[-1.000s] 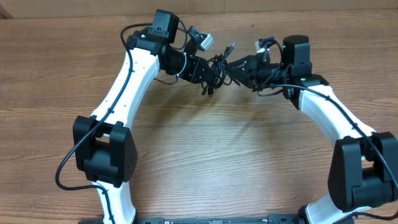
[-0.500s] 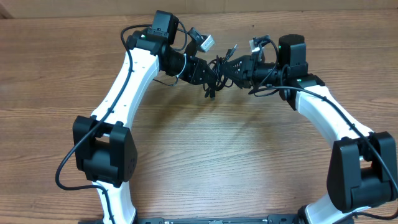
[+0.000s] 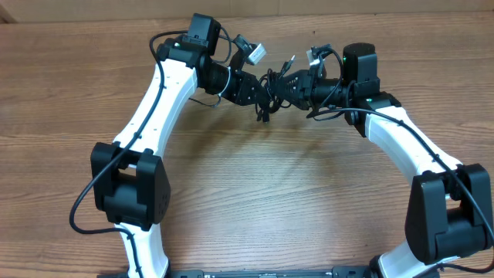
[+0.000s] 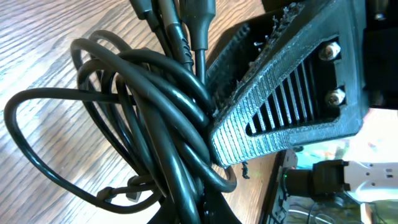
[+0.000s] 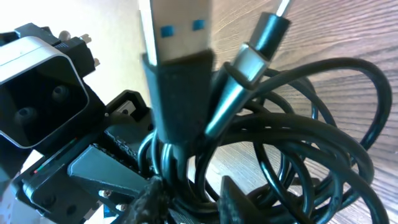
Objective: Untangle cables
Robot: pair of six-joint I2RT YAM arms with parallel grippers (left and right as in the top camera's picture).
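Glossy black cables [image 3: 268, 86] bunch at 12 o'clock on a brown, wood-grain table [image 3: 255, 193]. The left arm [image 3: 166, 93] and right arm [image 3: 409, 143] are white with black joints. A silver USB plug [image 5: 177, 31] shows blue squares, and the black right gripper [image 3: 282, 83] has a ribbed finger [image 4: 280, 106].

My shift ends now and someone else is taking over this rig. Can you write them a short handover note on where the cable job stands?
Left gripper: shut on the cables, which seem lifted off the table.
Right gripper: part open around the same bundle from the opposite side, close to the plug ends.
Done: the left arm grips the bundle.
Left: the cords are wound in overlapping loops and none is separated. Probably ease the arms apart slowly and work one plug out at a time.
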